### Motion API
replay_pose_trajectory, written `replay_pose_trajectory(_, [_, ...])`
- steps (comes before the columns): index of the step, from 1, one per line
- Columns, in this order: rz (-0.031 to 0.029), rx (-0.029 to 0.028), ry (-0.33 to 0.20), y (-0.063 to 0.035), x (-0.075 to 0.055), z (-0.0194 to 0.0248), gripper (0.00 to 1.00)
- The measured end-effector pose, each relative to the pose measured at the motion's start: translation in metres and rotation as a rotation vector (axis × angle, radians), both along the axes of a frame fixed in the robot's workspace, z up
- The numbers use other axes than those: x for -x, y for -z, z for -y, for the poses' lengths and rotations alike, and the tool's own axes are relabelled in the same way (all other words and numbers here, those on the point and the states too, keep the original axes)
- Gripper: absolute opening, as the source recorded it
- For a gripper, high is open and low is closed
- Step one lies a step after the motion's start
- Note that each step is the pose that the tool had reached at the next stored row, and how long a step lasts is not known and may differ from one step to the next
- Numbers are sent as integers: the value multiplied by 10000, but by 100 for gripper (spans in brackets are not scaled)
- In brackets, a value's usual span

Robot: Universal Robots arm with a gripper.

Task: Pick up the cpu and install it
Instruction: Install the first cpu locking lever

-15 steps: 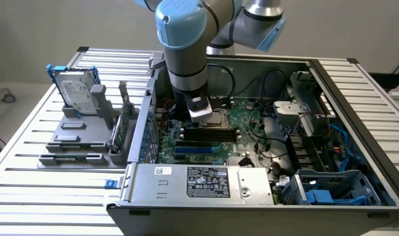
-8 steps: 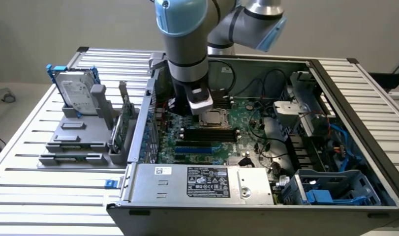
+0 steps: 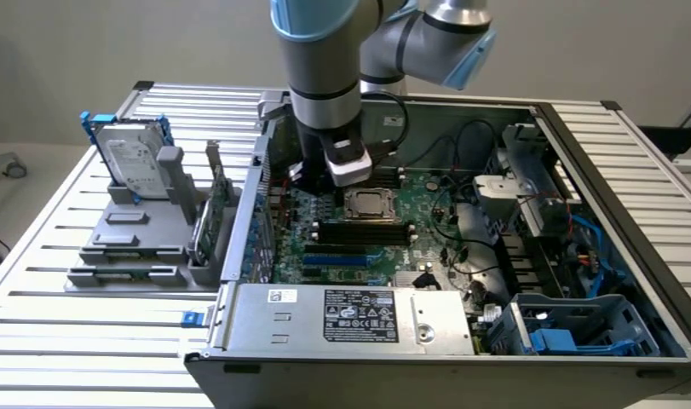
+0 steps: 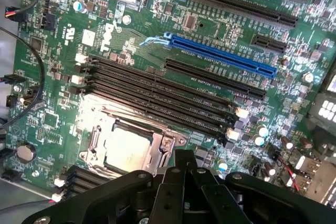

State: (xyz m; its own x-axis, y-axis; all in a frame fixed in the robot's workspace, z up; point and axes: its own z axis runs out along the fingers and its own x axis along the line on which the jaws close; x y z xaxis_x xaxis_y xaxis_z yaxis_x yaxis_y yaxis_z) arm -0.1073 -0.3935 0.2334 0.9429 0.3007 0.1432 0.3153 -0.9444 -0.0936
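In the exterior view, the grey-and-blue robot arm's fingers [image 3: 322, 175] hang inside the open black computer case [image 3: 618, 221], just above the green motherboard [image 3: 408, 226]. The small square cpu with its pale silvery metal top [image 3: 368, 204] lies in the metal socket frame on that motherboard, just beside the fingers and apart from them. Near the motherboard, a silver power supply box [image 3: 345, 317] bears a white label whose print is too small to read. The case rests on a slatted metal table [image 3: 83, 336].

In the wrist view, the black fingers [image 4: 184, 163] are closed together and empty, next to the cpu [image 4: 125, 148] on the motherboard [image 4: 52, 124], where white "DELL" lettering shows beside the long blue slot [image 4: 220, 55].
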Motion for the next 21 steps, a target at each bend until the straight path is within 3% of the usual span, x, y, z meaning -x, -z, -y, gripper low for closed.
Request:
replay_pose_trajectory(3, [0, 235, -326, -18, 10, -3, 11])
replay_pose_trajectory(6, [4, 313, -745, -47, 12, -5, 11])
replay_pose_trajectory(12, [6, 372, -1491, -78, 13, -9, 11])
replay_pose_trajectory(21, [-40, 373, -2780, -94, 13, -11, 11])
